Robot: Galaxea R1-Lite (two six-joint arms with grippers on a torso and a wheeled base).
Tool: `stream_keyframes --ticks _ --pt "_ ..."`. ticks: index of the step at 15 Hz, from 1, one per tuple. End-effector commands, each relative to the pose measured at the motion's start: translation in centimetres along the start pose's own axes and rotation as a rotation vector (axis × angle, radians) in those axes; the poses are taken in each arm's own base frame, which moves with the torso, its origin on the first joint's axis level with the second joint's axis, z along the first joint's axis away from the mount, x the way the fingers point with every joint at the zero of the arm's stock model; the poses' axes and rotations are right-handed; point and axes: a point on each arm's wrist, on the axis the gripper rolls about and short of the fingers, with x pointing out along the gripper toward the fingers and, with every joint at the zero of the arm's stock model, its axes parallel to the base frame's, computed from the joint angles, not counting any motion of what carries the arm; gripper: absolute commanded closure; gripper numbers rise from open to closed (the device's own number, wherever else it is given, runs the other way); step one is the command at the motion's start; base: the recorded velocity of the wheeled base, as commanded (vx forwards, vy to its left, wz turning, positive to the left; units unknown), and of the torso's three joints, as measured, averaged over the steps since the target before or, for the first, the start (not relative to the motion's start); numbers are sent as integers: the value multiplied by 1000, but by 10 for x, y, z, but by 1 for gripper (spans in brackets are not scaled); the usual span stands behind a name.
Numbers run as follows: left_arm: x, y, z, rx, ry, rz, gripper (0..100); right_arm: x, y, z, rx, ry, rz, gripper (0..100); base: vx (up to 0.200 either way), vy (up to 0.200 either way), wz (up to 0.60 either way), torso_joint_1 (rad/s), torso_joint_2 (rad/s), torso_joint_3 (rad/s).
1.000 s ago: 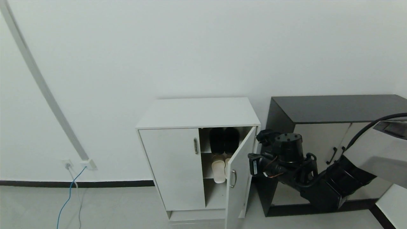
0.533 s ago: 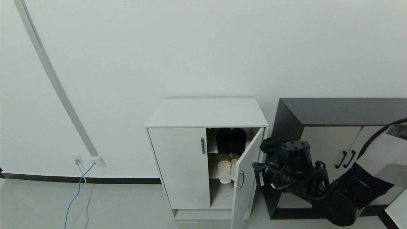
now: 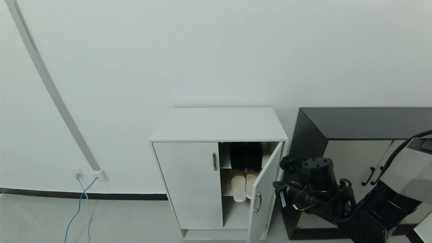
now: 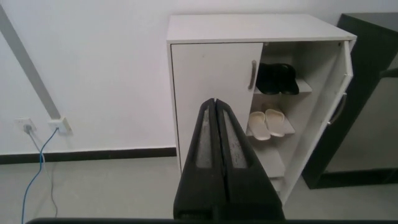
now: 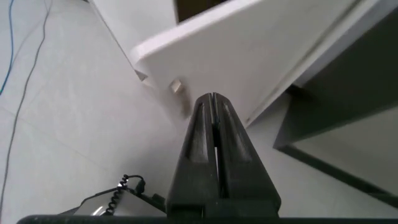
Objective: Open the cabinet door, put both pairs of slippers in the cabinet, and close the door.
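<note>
The white cabinet [image 3: 219,123] stands against the wall, its left door [image 3: 187,184] shut and its right door [image 3: 265,192] swung partly open. Inside, a black pair of slippers [image 3: 245,156] lies on the upper shelf and a white pair of slippers [image 3: 243,184] on the shelf below. My right arm [image 3: 315,189] is close to the outer side of the open door. In its wrist view my right gripper [image 5: 213,96] is shut and empty, its tip at the door panel [image 5: 261,50]. My left gripper [image 4: 214,101] is shut and empty, well back from the cabinet [image 4: 211,87].
A black sideboard [image 3: 357,121] stands directly right of the white cabinet, leaving a narrow gap; my right arm is in front of the sideboard. A wall socket with a blue cable [image 3: 79,209] and a slanted cable duct [image 3: 50,87] are at the left. Bare floor lies before the cabinet.
The whole head picture has shifted, so the camera has moved. The door keeps about the same angle. My right arm sits slightly lower beside the door.
</note>
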Motion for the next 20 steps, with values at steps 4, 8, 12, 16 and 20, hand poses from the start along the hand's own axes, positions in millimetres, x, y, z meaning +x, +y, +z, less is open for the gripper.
stream_keyframes --ticks 4,8,12,16,20 --pt "0 0 0 -2 0 2 100 8 7 -9 -11 31 17 100 50 0 0 2 1 1" --pt "0 0 0 -2 0 1 100 20 10 -4 -9 7 21 100 0 0 0 0 0 0" --pt "0 0 0 -2 0 2 100 43 13 2 3 -22 22 100 0 0 0 0 0 0" --pt "0 0 0 -2 0 2 100 80 7 9 21 -71 1 100 0 0 0 0 0 0" --pt "0 0 0 -2 0 2 100 97 -5 15 51 -105 -25 100 0 0 0 0 0 0"
